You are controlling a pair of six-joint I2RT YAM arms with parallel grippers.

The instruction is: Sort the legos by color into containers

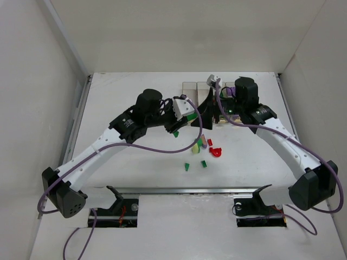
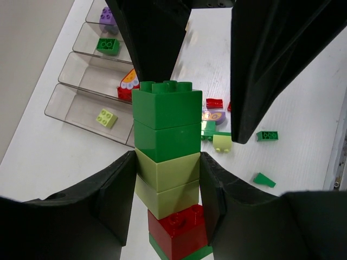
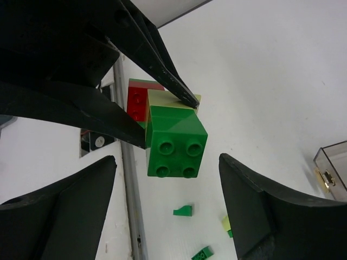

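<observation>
— Where is the lego stack [image 2: 166, 157]?
— Centre of the left wrist view, held off the desk [image 2: 65, 162]. It has green on top, pale yellow-green in the middle, and red and green at the bottom. The left jaws pinch it at the pale bricks.
— And the right jaws?
— Spread wide, one on either side of the top green brick [image 3: 174, 142]. They do not touch it.
— The containers [image 2: 76, 105]?
— Upper left of that same view, holding purple, green, red and pale bricks, each in a different bin. Loose legos [image 2: 267, 135] lie on the desk at centre right.
</observation>
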